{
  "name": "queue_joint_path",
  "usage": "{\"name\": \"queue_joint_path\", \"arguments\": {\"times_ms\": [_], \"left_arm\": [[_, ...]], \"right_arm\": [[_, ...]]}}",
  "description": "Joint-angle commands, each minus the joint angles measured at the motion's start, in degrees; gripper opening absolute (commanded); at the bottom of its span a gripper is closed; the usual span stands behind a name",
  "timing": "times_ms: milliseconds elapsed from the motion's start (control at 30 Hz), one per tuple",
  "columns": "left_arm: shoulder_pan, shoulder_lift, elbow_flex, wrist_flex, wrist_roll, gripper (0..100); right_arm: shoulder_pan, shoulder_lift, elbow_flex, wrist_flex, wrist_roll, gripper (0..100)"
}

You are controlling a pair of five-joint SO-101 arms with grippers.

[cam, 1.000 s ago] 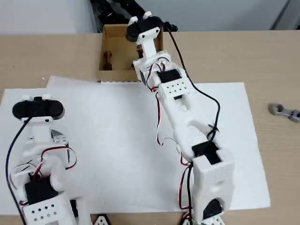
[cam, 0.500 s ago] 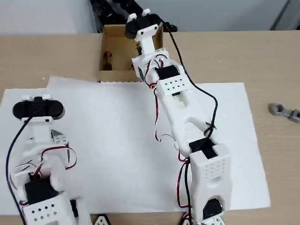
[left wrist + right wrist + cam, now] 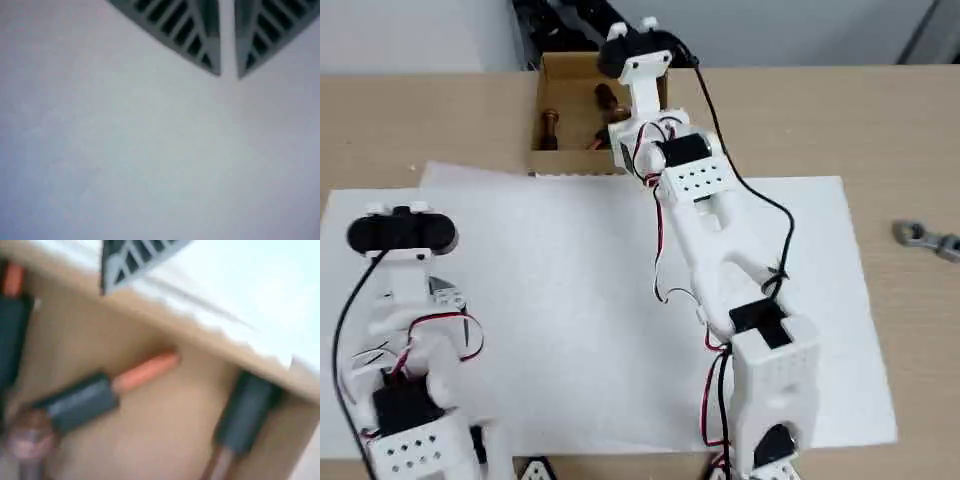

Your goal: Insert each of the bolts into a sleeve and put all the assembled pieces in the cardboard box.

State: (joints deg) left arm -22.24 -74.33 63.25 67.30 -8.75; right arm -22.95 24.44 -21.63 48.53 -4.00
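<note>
The cardboard box point(image 3: 542, 98) stands at the table's far edge. Inside lie assembled pieces, black sleeves with copper or orange bolts: one by the left wall point(image 3: 550, 125), one near the middle point(image 3: 608, 97), one at the front point(image 3: 595, 143). My right gripper point(image 3: 632, 80) hangs over the box's right half. In the right wrist view one finger point(image 3: 130, 260) shows above a sleeved orange bolt point(image 3: 100, 395) and another sleeve point(image 3: 245, 415), with nothing held. My left gripper point(image 3: 228, 75) is shut and holds nothing, low over the white paper point(image 3: 125, 160) at the near left point(image 3: 435, 290).
A large white paper sheet point(image 3: 570, 300) covers the middle of the wooden table point(image 3: 880, 120). A small metal tool point(image 3: 925, 238) lies on bare wood at the far right. Dark equipment sits behind the box.
The right arm's wrist has shifted right and farther back over the box, and a bolt-and-sleeve piece now shows in the box's middle. The left arm has stayed still.
</note>
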Motion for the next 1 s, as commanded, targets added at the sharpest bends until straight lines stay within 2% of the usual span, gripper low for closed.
{"name": "queue_joint_path", "arguments": {"times_ms": [0, 100, 433, 567, 767, 967], "left_arm": [[0.0, -0.3, -0.3, -1.0, -0.3, 1], [0.0, -0.3, -0.3, -1.0, -0.3, 1], [0.0, -0.3, -0.3, -0.7, -0.3, 1], [0.0, -0.3, 0.5, -1.0, -0.5, 1], [0.0, -0.3, 3.6, -1.1, -0.5, 1], [0.0, -0.3, 6.8, -9.1, -0.4, 1]], "right_arm": [[0.7, -6.1, -3.9, 3.6, -0.5, 13.7], [1.0, -8.2, -3.9, 5.5, -0.4, 0.0], [3.2, -24.5, -2.4, 19.0, 2.4, 0.2], [2.9, -35.2, 1.2, 23.3, 7.1, 0.2], [3.1, -54.5, 11.6, 28.7, 10.2, 0.2], [2.9, -77.1, 29.5, 31.1, 12.4, 0.3]]}}
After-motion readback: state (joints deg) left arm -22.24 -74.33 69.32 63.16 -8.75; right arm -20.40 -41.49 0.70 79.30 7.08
